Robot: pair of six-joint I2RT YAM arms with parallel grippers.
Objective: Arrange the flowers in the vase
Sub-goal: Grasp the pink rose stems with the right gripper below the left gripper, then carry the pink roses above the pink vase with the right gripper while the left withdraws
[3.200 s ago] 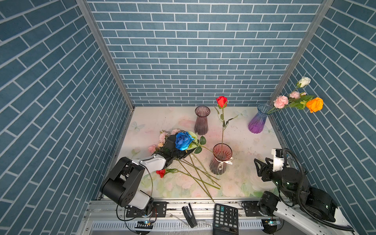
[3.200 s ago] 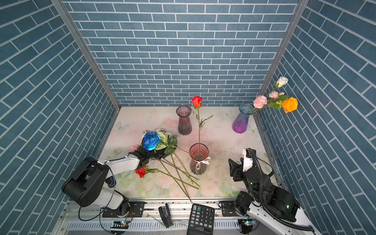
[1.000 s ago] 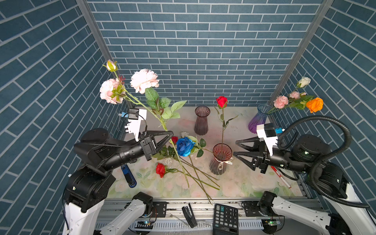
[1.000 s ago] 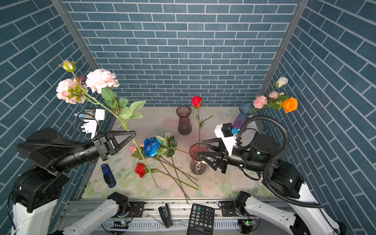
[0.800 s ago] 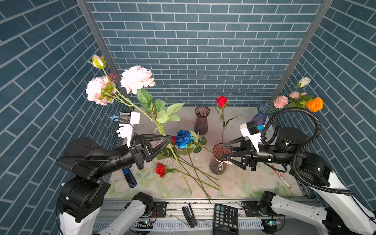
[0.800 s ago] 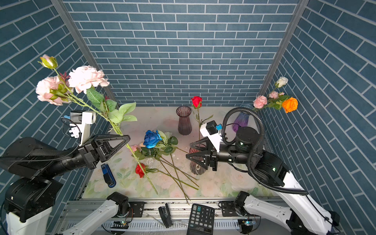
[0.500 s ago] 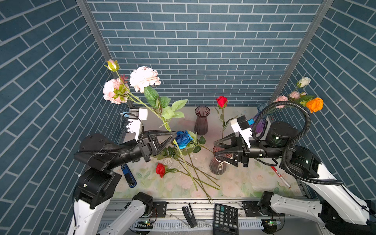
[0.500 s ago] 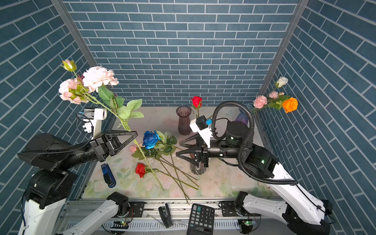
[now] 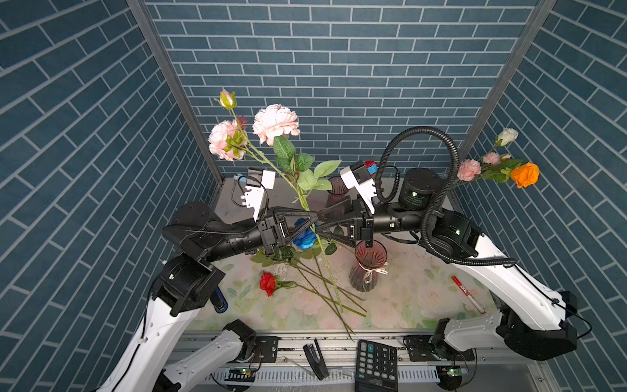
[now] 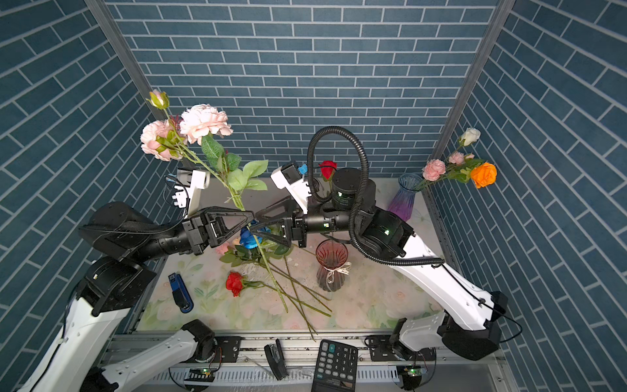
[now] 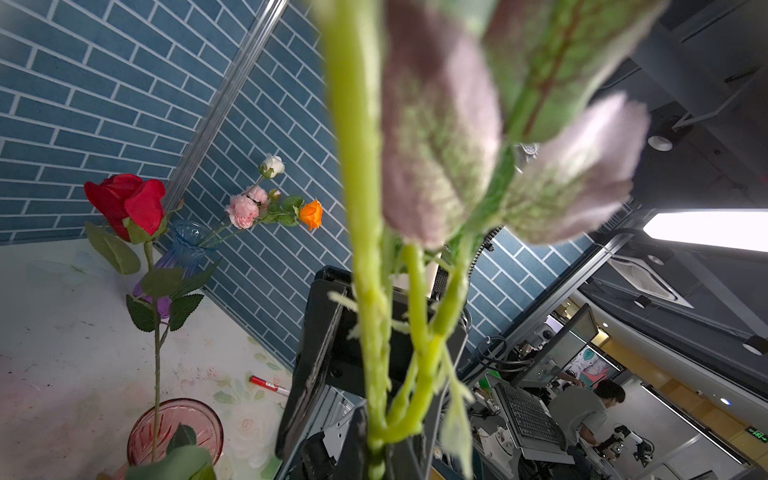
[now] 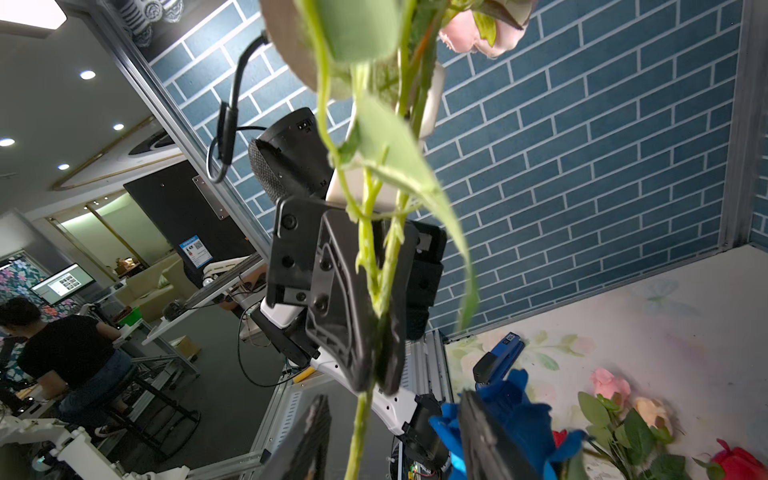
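Top views both show pale-pink artificial peony spray (image 9: 274, 124), leafy green stem (image 9: 326, 268) tilted, pinched tight by left gripper (image 9: 312, 222); right gripper (image 9: 320, 224) gapes around stem.

A calculator (image 9: 376, 365) lies near a black stapler (image 9: 317, 360).

The pink spray (image 9: 275, 123) has soft cloth petals. Its leaves (image 11: 440, 137) look like fuzzy matt fabric on a smooth plastic stem (image 11: 355, 208). The left gripper (image 12: 376, 365) and right gripper (image 12: 395, 440) are matt black plastic, and the arm shells (image 9: 509, 288) are glossy white. The pink vase (image 9: 364, 276) is ribbed clear glass, and the purple vase (image 10: 402, 203) is likewise glossy. The table cover (image 9: 407, 305) is a matt print. The front rail (image 9: 339, 344) along the bottom of the frame is bare metal.
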